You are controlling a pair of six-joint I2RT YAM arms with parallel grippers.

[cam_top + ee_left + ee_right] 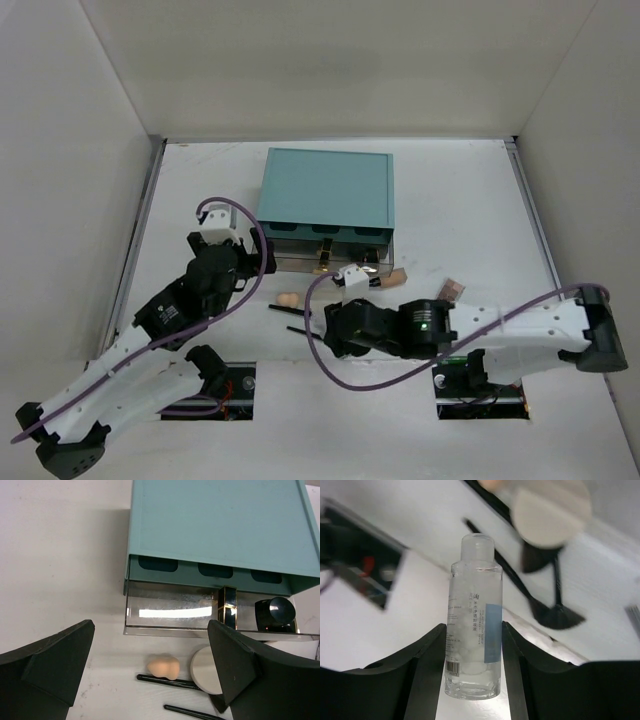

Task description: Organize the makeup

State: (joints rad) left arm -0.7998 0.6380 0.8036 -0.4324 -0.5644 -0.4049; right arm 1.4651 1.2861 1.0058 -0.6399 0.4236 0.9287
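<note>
My right gripper [474,640] is shut on the clear bottle [474,605], which it holds above the table; in the top view this gripper [332,326] is in front of the drawer box. My left gripper [150,640] is open and empty, behind and to the left of the peach sponge [163,666], the round cream puff [204,670] and two black brushes [167,681]. The sponge [288,299] lies left of the right gripper. A black jar [275,612] and a black-and-gold stick [229,606] lie in the open clear drawer [170,611]. A tan tube [397,277] and a palette [452,291] lie at the right.
The large teal drawer box [325,190] stands mid-table with its clear drawer [325,255] pulled out toward me. White walls enclose the table. Two dark cut-outs [215,390] lie at the near edge by the arm bases.
</note>
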